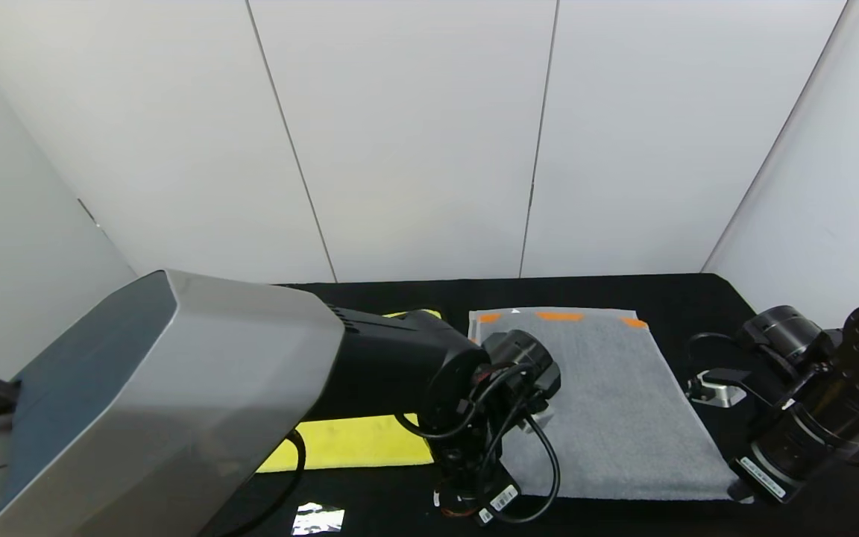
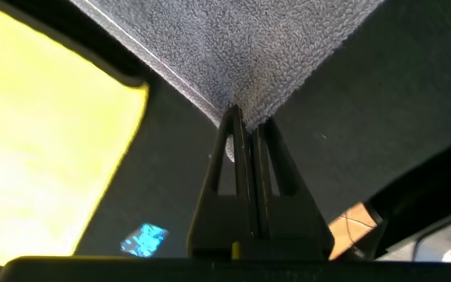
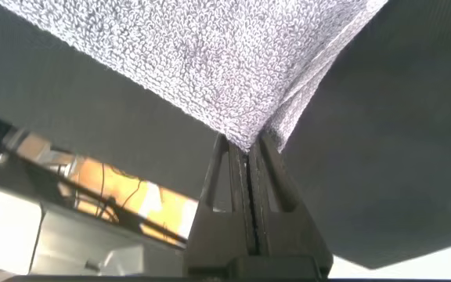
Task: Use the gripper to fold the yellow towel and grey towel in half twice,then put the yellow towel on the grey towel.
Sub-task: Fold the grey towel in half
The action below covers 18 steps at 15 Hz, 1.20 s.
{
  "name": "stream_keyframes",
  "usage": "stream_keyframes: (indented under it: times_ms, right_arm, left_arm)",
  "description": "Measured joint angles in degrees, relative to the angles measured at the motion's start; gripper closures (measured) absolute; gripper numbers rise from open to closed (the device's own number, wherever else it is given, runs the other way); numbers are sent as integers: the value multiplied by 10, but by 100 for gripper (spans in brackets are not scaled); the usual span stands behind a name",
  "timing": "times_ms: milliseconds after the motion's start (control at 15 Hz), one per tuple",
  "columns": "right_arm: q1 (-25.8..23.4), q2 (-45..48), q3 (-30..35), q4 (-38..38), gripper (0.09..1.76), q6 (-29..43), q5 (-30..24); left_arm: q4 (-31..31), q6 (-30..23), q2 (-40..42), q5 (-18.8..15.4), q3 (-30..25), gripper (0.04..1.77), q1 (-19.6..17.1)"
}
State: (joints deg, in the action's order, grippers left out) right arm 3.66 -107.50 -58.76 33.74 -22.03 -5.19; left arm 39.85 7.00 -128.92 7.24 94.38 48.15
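While both arms reach over the black table [image 1: 668,294], its cloth-covered top carries two towels side by side, with white panel walls behind. Grey towel [image 1: 616,403]: the larger item, spread flat on the right half of the table, orange blocks [image 1: 560,316] along its far edge, near edge close to the table front. Yellow towel [image 1: 355,441]: smaller, flat, just left of the grey towel, a dark strip of table between them; most of it is hidden behind the left arm in the head view. Its edge shows in the left wrist view.

Left pincer [image 2: 245,125]: at the grey towel's near left corner, fingers closed tight together, the corner of the terry pinched at the tips. The yellow towel [image 2: 45,149] lies off to one side of it, untouched.

Right pincer [image 3: 245,145]: at the grey towel's near right corner, fingers likewise closed, a bunch of grey terry [image 3: 233,70] gathered and held between the tips, the fabric rising slightly off the black surface there.

Small reflective scrap [image 1: 318,518]: on the table near the front edge, in front of the yellow towel.
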Motion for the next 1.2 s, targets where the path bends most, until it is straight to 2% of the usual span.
stream_keyframes:
  times_ms: [400,667,867,1200]
  right_arm:
    - [9,37,40,11,172,1,1]
    - [10,46,40,11,172,22,1]
    - [5,49,17,10,172,55,2]
    - [-11,50,-35,4,172,97,2]
  left_arm:
    - [2,-18,37,2,-46,170,24]
    - [0,-18,55,2,-61,170,26]
    - [-3,-32,59,8,-41,170,17]
    - [-3,-44,56,12,42,170,-7]
